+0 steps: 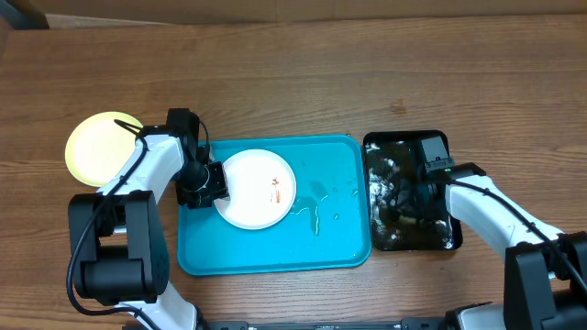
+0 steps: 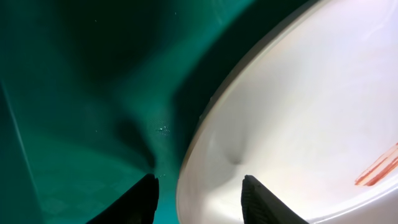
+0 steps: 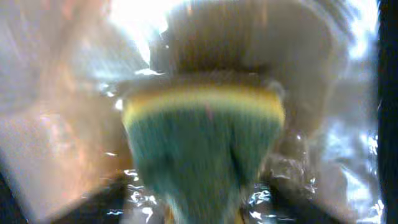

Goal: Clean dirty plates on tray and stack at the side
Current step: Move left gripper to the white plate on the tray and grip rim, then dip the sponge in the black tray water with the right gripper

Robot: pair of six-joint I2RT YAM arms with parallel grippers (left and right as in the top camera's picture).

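White round plate (image 1: 259, 188) on turquoise tray (image 1: 339, 247), left fingers (image 2: 146, 202) parted astride its rim, right fingers (image 3: 118, 211) at sponge (image 3: 205, 143), grip unclear

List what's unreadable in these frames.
- Overhead: right gripper sits over the black tray; glare hides how its jaws stand.
- Right wrist: a blurred sponge fills the frame; held or not, unclear.
- Left wrist: left gripper straddles the white plate rim; contact unclear.
- Overhead: yellow plate edge is behind the left arm; smears too small.
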